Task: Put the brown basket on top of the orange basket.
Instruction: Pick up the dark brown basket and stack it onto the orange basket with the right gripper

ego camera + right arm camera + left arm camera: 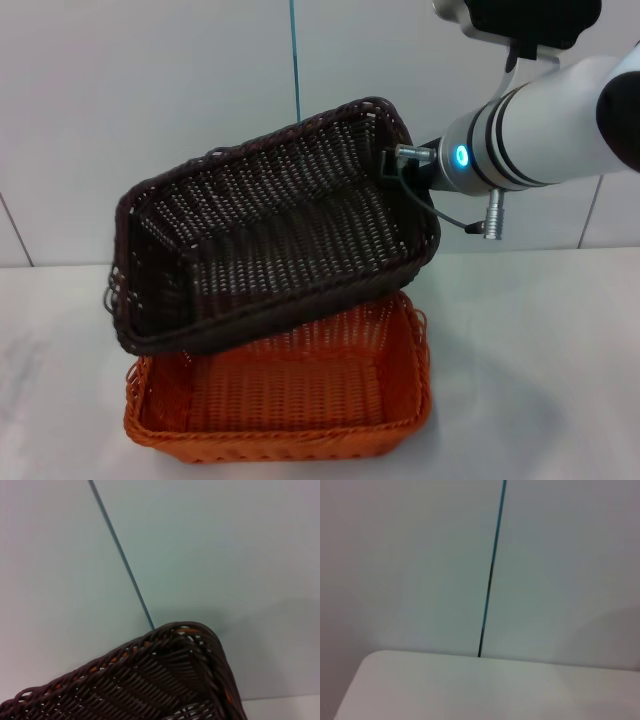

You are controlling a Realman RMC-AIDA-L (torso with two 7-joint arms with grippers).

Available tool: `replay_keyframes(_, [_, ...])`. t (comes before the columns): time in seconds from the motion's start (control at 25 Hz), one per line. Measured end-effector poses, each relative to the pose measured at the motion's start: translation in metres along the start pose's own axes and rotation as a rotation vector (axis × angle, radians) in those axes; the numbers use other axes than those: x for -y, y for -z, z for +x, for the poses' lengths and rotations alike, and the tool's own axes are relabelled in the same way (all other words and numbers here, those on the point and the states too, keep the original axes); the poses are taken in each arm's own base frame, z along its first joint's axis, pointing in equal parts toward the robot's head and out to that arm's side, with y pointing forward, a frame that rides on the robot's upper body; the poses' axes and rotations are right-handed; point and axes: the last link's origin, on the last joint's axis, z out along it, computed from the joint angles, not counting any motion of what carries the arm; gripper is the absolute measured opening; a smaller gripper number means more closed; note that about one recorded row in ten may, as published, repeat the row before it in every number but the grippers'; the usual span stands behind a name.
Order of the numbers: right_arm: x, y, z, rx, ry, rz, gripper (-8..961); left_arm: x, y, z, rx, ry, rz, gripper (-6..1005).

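Right gripper point(392, 170) grasps the brown basket point(270, 235) by its far right rim, holding it tilted above the orange basket point(290, 400), seemingly so its low left end lands first.

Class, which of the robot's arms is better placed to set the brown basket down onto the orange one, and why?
Right: its arm reaches the tilted brown basket at its far end, above the orange basket. The left arm is nowhere near.

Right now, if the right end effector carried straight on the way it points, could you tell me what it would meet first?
It points leftward at the brown basket, held tilted above the orange basket. The right end effector is already at its far right rim, so the brown wicker comes first; the fingers are hidden, so depth is uncertain.
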Motion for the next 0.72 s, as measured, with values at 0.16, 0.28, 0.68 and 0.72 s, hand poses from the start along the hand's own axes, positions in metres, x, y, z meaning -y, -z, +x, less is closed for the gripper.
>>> replay_keyframes(0.16, [0.0001, -0.0024, 0.0020, -0.006, 0.080, -0.001, 161, 0.0016, 0.0006, -0.0007, 0.002, 0.000, 0.006, 920])
replay_keyframes(0.28, [0.0017, -0.0049, 0.0034, -0.004, 0.114, -0.004, 161, 0.0021, 0.0009, -0.0014, 0.003, 0.001, 0.008, 920])
replay_keyframes(0.68, [0.0055, -0.0009, 0.0067, 0.009, 0.126, 0.005, 161, -0.0016, -0.0003, -0.0040, 0.005, 0.006, 0.004, 920])
replay_keyframes(0.72, [0.0055, -0.0018, 0.0056, 0.011, 0.097, 0.014, 161, -0.0016, 0.0000, -0.0044, 0.004, 0.006, 0.004, 921])
